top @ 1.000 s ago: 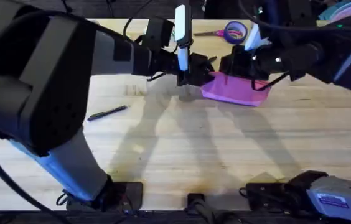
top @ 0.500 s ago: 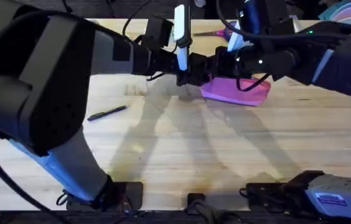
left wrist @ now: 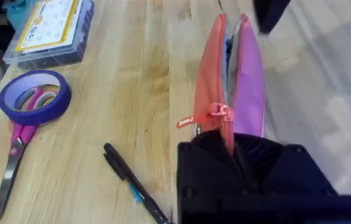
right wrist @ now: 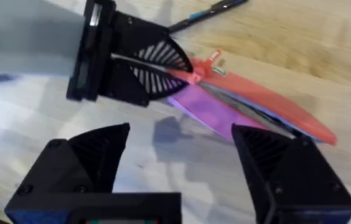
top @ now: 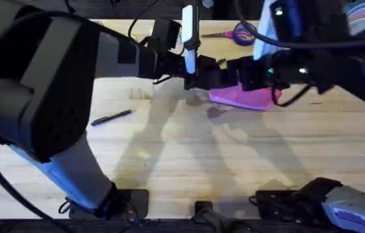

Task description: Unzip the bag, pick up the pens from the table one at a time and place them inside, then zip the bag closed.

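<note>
Dark room beyond the tabletop

A robot test bench in a lab or workshop: two arms bolted at the edge of a plank worktop (top: 169, 162), with stationery around, a tape roll (left wrist: 33, 96), scissors (left wrist: 14, 152), a labelled plastic box (left wrist: 51, 31).

I count one pink bag (top: 247, 97) on the table (top: 189, 155). Two pens: one (top: 112, 117) lying out to the left, a second (left wrist: 135, 184) just beside the bag's zipper end. One pair of scissors (left wrist: 15, 140), one roll of purple tape (left wrist: 33, 97) and one clear plastic box (left wrist: 52, 28) at the far edge. Two grippers, left (top: 203, 72) and right (right wrist: 182, 163).
</note>
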Tool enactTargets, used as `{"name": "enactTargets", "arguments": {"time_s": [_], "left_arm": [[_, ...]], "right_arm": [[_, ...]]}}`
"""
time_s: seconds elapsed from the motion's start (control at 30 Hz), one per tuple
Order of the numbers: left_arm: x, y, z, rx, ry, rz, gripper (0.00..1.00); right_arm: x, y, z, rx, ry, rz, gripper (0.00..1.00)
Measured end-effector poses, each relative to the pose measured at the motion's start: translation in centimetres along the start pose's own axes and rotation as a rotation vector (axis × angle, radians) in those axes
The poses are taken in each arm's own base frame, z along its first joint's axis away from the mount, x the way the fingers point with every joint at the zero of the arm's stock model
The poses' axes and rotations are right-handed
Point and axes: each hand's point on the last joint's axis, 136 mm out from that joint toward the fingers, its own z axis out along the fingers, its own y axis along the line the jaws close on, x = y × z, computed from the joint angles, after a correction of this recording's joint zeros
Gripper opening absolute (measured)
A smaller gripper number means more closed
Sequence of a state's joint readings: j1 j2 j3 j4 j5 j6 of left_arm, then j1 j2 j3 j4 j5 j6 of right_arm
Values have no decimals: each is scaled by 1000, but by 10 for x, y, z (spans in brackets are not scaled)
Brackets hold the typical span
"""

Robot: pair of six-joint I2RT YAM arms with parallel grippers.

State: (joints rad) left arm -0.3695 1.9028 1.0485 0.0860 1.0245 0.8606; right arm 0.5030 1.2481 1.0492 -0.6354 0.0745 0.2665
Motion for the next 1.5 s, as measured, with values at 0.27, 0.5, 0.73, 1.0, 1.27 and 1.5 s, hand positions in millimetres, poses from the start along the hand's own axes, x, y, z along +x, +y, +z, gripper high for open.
{"name": "enactTargets", "arguments": {"time_s": [0.27, 0.5, 0.73, 1.0, 1.27, 1.5], "left_arm": [[0, 0, 0, 0, 0, 1, 59], [-3, -1, 1, 6, -11, 7, 991], [-4, -1, 0, 12, -20, 6, 993], [-19, 15, -33, -46, -53, -33, 993], [-51, 8, -85, -109, -12, -175, 993], [-49, -9, -94, -113, 65, -250, 993]], "right_arm": [[-5, -8, -38, 21, -86, -28, 997], [-9, -15, -67, 20, -160, -11, 998], [-8, -23, -72, 36, -164, -4, 998], [-21, -22, -92, 44, -190, -100, 996], [-31, -34, -95, 1, -56, -196, 996], [-33, -47, -87, -54, 16, -268, 996]]}}
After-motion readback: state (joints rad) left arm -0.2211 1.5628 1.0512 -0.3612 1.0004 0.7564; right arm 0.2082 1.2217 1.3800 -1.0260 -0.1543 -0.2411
